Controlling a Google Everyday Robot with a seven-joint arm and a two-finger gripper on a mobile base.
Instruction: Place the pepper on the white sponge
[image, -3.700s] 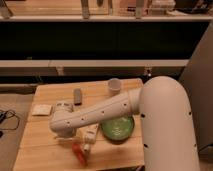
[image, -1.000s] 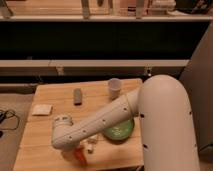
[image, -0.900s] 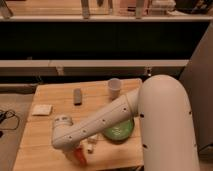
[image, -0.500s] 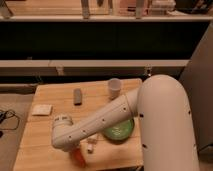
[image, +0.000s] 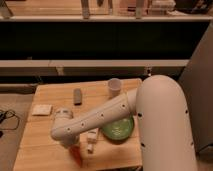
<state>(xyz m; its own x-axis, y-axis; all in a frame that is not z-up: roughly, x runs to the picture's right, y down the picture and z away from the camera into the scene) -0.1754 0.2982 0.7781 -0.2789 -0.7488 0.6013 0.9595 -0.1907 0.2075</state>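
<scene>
The slim orange-red pepper (image: 76, 154) lies near the table's front edge, left of centre. My gripper (image: 73, 146) is right above it, at the end of the white arm, and the wrist hides most of it. The pepper's tip sticks out below the wrist. The gripper has closed on the pepper. The white sponge (image: 42, 109), a flat pale square pad, lies at the table's left edge, well behind and to the left of the gripper.
On the wooden table (image: 40, 145) a green plate (image: 119, 128) sits right of centre, with a white-tan bottle-like object (image: 92, 139) lying beside it. A dark grey block (image: 77, 96) and a white cup (image: 114, 86) stand toward the back. Dark shelving runs behind the table.
Since the earliest frame the arm has swung forward and down, so the wrist now sits over the pepper. Over the last second the gripper has closed. The pepper has shifted slightly to the left.
</scene>
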